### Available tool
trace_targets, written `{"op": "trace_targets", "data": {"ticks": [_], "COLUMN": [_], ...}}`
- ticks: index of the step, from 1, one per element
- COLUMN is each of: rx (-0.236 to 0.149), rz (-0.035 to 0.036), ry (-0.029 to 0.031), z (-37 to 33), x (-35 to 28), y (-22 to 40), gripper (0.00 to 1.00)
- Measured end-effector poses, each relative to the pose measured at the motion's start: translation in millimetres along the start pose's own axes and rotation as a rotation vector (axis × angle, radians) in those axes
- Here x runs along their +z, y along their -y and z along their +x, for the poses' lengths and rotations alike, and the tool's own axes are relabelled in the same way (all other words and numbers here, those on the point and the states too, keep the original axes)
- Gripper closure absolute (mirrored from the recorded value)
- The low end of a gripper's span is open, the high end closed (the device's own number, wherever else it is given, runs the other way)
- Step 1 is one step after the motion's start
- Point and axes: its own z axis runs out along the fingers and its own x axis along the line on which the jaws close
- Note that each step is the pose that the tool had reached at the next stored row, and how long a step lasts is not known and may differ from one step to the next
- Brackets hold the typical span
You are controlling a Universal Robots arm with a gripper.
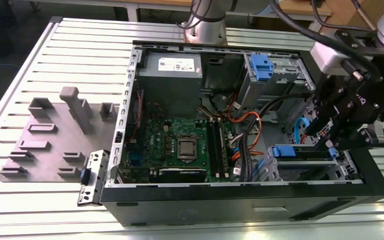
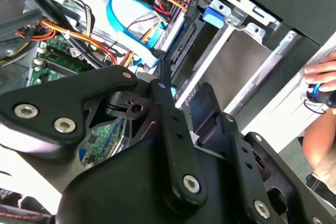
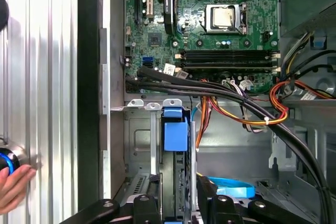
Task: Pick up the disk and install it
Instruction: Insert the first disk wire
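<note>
On the slatted metal table [image 1: 58,55] lies the open computer case [image 1: 245,200], its motherboard [image 1: 178,145] facing up. Toward the exterior view's right, the silver drive cage [image 1: 302,170] holds the disk [image 3: 176,174], which stands edge-on in its slot with the blue carrier tab [image 3: 175,129] at the end nearer the motherboard. The gripper [image 3: 176,205] sits astride the disk's other end. I cannot tell whether it is clamped on the disk or merely set around it.

The disk looks partly or fully in the cage, so I judge the step in hand to be seating it. To do that well, the push should run straight along the cage rails, with the disk kept square so that the carrier does not bind. The orange and black cables [image 3: 247,114] pass just beside the cage mouth, and a blue ribbon cable [image 3: 231,187] loops near the gripper. Neither should be pinched. A person's hand [image 3: 13,184] rests outside the case, by a blue-ringed button [image 3: 5,161].
</note>
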Motion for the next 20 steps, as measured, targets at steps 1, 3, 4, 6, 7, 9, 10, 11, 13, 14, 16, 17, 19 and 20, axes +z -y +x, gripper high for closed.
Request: {"op": "trace_targets", "data": {"ticks": [1,3,4,6,7,9,10,11,13,14,16,17,19,20], "rx": [0.0,0.0,0.0,0.0,0.0,0.0,0.0,0.0,0.0,0.0,0.0,0.0,0.0,0.0], "rz": [-0.0002,-0.0007,-0.0008,-0.0008,-0.0008,-0.0008,-0.0008,-0.0008,-0.0009,-0.0008,-0.0009,-0.0009,-0.0009,-0.0009], "ry": [0.0,0.0002,0.0002,-0.0001,-0.0002,0.0,0.0001,0.0005,0.0013,0.0016,0.0027,0.0029,0.0031,0.0031], "z": [0.1,0.1,-0.2,-2.5,-4.2,-7.1,-8.7,-9.3,-10.6,-11.0,-11.2,-11.3,-11.3,-11.4], "x": [-1.8,-2.5,-2.5,-2.6,-2.6,-2.6,-2.4,-1.9,-1.0,-0.5,2.0,3.9,7.5,9.1], "y": [-0.1,0.0,0.0,0.0,0.0,0.0,0.9,2.1,5.0,6.0,6.8,6.8,6.9,7.0], "gripper": [0.58,0.58,0.58,0.58,0.58,0.58,0.58,0.58,0.58,0.58,0.58,0.58,0.58,0.58]}}
